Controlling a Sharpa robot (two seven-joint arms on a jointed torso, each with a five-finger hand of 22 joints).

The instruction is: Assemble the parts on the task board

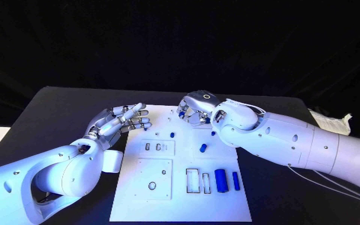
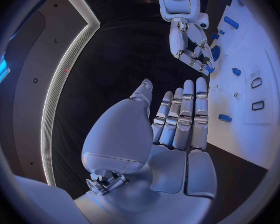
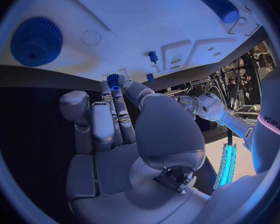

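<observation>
- Right hand (image 1: 196, 109) pinches a small blue plastic part (image 3: 113, 78) at the flat white task board (image 1: 180, 204)'s 12 o'clock edge.
- Left hand (image 1: 120, 122) hovers at 9 o'clock, fingers apart, holding nothing.
- Judged step: carrying the part; next it needs lining up over a matching peg.

Both arms (image 1: 300, 141) are glossy white shells with rounded joints and small dark screw holes. The right arm carries thin white cables along its side and grey "sharpa" lettering. Each hand (image 1: 120, 122) is silver, with segmented metal fingers (image 2: 185, 115) and smooth pale palm plates.
</observation>
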